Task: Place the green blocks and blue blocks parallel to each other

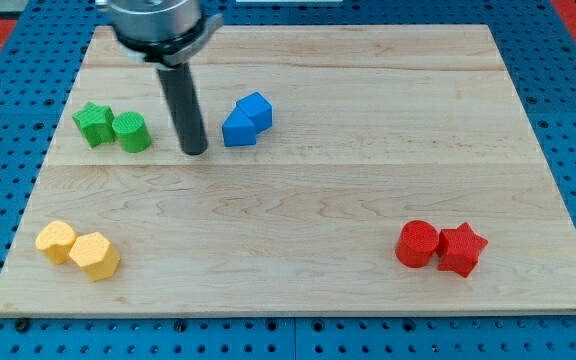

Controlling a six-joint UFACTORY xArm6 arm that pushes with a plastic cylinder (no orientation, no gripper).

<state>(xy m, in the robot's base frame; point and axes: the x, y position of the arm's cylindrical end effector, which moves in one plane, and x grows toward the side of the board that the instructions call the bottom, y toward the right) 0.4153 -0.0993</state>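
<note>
Tip (195,151) between two green blocks (114,127), two blue blocks (246,119)

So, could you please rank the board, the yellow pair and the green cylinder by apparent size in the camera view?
1. wooden board
2. yellow pair, nearer the view's bottom, which may flatter it
3. green cylinder

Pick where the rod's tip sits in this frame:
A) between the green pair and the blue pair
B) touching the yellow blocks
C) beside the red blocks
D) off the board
A: my tip rests on the board with the green cylinder and green star toward the view's left and the two blue blocks toward its right.
</note>
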